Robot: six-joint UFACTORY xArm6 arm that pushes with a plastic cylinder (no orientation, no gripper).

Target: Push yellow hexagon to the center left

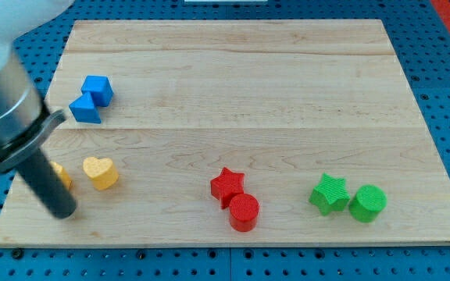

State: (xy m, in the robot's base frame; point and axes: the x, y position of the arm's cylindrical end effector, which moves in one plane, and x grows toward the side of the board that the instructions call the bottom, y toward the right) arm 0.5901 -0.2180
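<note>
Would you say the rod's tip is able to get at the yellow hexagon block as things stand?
Probably yes: my tip sits right beside the yellow hexagon block, which the rod largely hides; actual contact cannot be told. The yellow heart block lies on its other side.

- My tip (62, 212) sits at the bench's (233, 86) lower left, touching the yellow hexagon (62, 176).
- The yellow heart (100, 172) stands just right of it.
- Two blue blocks (92, 98) stand above, with bare wood between.
</note>
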